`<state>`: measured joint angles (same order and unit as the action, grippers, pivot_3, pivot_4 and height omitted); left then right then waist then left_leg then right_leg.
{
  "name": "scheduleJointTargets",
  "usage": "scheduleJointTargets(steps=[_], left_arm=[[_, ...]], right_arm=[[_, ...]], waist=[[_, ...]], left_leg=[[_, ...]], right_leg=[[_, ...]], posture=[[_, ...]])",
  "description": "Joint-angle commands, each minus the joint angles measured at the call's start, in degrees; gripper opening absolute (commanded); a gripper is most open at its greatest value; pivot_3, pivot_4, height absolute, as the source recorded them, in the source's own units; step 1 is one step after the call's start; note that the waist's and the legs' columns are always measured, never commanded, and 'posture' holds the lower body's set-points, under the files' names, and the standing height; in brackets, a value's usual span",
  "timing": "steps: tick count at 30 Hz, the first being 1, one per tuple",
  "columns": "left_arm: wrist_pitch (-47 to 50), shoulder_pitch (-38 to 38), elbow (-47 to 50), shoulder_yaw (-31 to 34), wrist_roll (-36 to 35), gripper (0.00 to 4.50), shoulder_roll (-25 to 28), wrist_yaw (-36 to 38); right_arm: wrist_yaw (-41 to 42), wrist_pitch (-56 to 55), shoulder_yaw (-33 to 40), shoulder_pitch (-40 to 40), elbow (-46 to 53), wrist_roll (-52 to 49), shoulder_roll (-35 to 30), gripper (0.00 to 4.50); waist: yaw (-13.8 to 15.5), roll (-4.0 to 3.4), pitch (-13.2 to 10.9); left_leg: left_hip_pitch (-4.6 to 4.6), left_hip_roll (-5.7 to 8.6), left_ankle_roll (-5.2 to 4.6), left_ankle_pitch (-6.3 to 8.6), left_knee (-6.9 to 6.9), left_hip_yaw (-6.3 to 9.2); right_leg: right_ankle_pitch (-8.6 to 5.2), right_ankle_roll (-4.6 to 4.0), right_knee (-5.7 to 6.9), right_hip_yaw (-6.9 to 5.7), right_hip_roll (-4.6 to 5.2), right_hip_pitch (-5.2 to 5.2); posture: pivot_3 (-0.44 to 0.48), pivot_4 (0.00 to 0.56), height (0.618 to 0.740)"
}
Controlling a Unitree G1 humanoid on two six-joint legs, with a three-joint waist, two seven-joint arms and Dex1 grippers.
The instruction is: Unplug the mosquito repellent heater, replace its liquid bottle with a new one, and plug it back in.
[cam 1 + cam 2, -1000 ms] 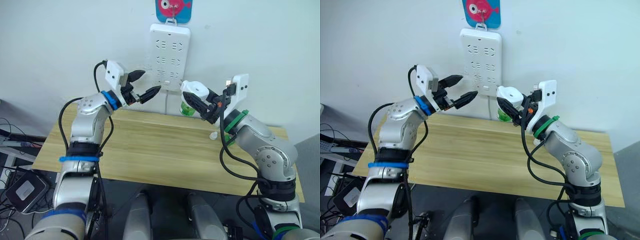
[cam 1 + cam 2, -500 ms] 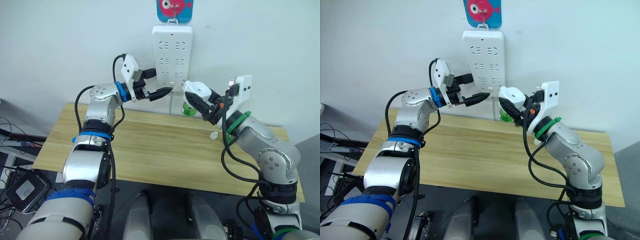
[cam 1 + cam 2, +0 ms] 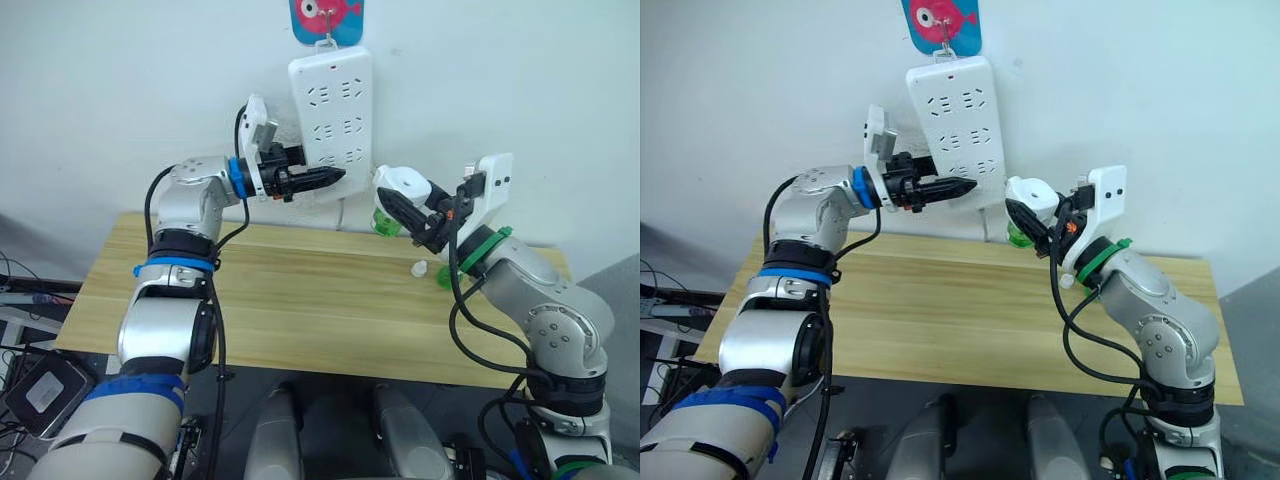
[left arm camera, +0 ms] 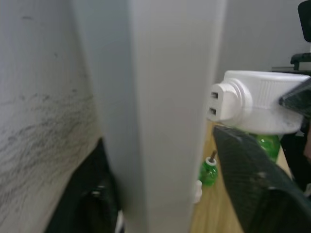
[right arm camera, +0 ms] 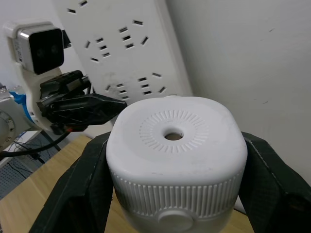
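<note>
While your right gripper is clamping the mosquito repellent heater between both fingers, it is holding it in the air just beside the wall-hung power strip. Your left gripper is closing its half-open jaws on that strip's lower part. Below your right gripper, a green liquid bottle is standing on the worktop.

Head eyes: high, facing forward and down at tabletop and power strip.
Wrists: close up; both share the strip.
</note>
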<state>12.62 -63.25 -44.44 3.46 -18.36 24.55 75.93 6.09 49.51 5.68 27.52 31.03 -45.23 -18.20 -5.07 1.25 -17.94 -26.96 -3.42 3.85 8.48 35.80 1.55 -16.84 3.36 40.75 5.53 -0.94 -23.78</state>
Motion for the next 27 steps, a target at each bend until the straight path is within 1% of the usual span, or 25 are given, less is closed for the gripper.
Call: scheduleJointTargets(steps=[1,2,3,9,11,18,27], left_arm=[[2.4,0.5,3.7,0.8,-1.8,1.67,0.8,1.2],[3.1,0.7,4.1,0.8,-1.9,1.39,1.0,1.0],[4.0,0.9,4.6,0.8,-2.1,1.33,1.1,1.1],[5.7,1.3,5.9,1.7,-2.9,1.33,1.0,-0.1],[6.0,1.5,6.2,1.8,-2.9,1.33,0.8,-0.4],[5.9,2.1,7.0,1.7,-3.0,1.33,0.5,-1.3],[4.9,2.3,6.9,1.2,-2.6,1.33,0.3,-1.6]], right_arm=[[-0.7,0.0,1.5,0.3,3.3,-0.6,-0.6,3.09],[-1.0,0.2,1.5,0.5,3.5,-0.8,-0.5,3.09],[-1.3,0.5,1.4,0.7,3.7,-1.0,-0.4,3.09],[-2.9,3.2,0.6,2.5,6.0,-3.1,-0.3,3.09],[-3.5,4.7,-0.9,3.8,6.5,-2.8,-0.5,3.09],[-6.7,6.1,-5.2,6.4,4.4,2.5,1.1,3.09],[-7.2,5.5,-5.1,7.6,2.5,5.3,3.6,3.09]], waist=[[0.0,0.0,0.0],[0.0,0.0,0.0],[0.0,0.0,0.0],[0.0,0.0,0.0],[0.0,0.0,0.0],[0.0,0.0,0.0],[0.0,0.0,0.0]], left_leg=[[0.0,0.0,0.0,0.0,0.01,0.0],[-0.01,0.0,0.0,0.0,0.02,-0.01],[-0.01,0.01,0.0,0.0,0.03,-0.01],[-0.01,0.0,0.0,0.0,0.02,-0.02],[-0.01,-0.01,0.0,0.0,0.02,-0.01],[-0.02,-0.01,0.0,0.0,0.06,-0.03],[-0.01,-0.03,0.0,0.0,0.06,-0.04]], right_leg=[[0.0,0.0,0.01,0.0,0.0,0.0],[0.0,0.0,0.01,0.0,0.0,0.0],[0.0,0.0,0.01,0.0,0.0,0.0],[0.0,0.0,0.05,0.01,0.0,-0.04],[0.0,-0.01,0.08,0.01,0.0,-0.05],[0.0,-0.01,0.11,0.03,0.0,-0.08],[0.0,-0.01,0.12,0.03,-0.01,-0.09]], posture=[[-0.121,0.24,0.74],[-0.121,0.24,0.74],[-0.121,0.239,0.74],[-0.115,0.241,0.74],[-0.116,0.242,0.74],[-0.113,0.248,0.74],[-0.114,0.255,0.74]])
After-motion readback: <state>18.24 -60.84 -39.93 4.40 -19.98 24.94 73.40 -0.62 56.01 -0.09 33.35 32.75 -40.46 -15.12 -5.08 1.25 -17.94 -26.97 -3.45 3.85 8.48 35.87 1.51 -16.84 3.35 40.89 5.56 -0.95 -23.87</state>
